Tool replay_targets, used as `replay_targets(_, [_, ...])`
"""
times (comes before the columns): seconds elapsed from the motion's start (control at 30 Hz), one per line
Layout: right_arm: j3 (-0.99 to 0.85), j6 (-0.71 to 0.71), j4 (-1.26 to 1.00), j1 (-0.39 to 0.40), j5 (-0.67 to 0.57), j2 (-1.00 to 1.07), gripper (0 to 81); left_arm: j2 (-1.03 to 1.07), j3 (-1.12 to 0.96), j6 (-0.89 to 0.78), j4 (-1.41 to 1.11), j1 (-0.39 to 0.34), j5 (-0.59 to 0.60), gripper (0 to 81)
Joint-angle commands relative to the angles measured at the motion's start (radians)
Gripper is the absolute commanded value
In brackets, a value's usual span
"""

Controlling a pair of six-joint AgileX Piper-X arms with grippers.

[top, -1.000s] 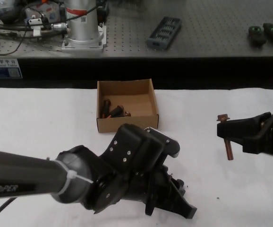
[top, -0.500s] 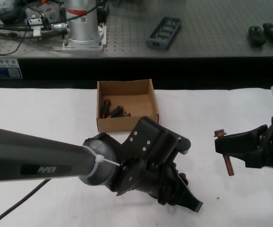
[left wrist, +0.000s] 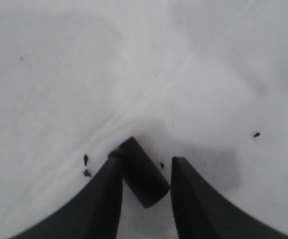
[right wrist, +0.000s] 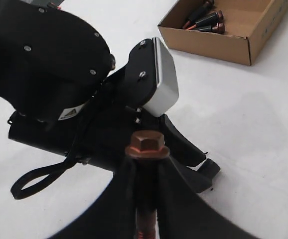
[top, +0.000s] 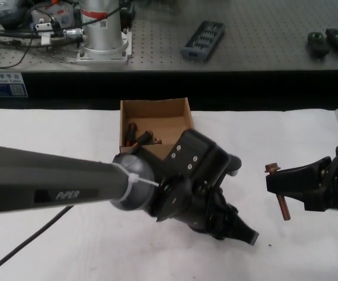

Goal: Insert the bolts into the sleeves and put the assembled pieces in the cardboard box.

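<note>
My left gripper (top: 245, 234) hangs low over the white cloth in the middle foreground, part open around a short black sleeve (left wrist: 141, 179) lying slantwise between its fingers (left wrist: 106, 199). To its right, my right gripper (top: 272, 180) is shut on a copper bolt (top: 282, 205) just under the hex head (right wrist: 146, 145), with the shank pointing down. The left arm's wrist (right wrist: 59, 69) sits just beyond the bolt. The cardboard box (top: 154, 114) stands behind the left arm and holds a few assembled pieces (right wrist: 206, 19).
A dark optical bench runs along the back, carrying a metal post (top: 102, 26), a black tray (top: 203, 38) and two black-green parts (top: 328, 41). Small black crumbs (left wrist: 85, 167) lie on the cloth under the left gripper. A cable (top: 23, 252) trails at the front left.
The left arm has swung right and forward, bringing its gripper closer to the right gripper. The right gripper and its bolt have sunk slightly.
</note>
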Motion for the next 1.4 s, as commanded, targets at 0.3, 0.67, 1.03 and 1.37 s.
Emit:
replay_targets(0.3, [-0.003, -0.007, 0.000, -0.007, -0.015, -0.016, 4.9, 0.000, -0.055, -0.022, 0.139, -0.003, -0.037, 25.5])
replay_targets(0.67, [-0.003, -0.046, 0.007, -0.007, 0.038, -0.016, 4.9, 0.000, -0.067, -0.136, 0.130, -0.008, -0.023, 25.5])
replay_targets(1.03, [-0.002, -0.057, 0.017, -0.096, 0.041, -0.016, 4.9, 0.000, -0.101, -0.210, 0.137, -0.027, -0.034, 25.5])
replay_targets(1.37, [-0.002, -0.075, 0.076, -0.155, 0.042, -0.016, 4.9, 0.022, -0.105, -0.265, 0.179, -0.027, -0.087, 25.5])
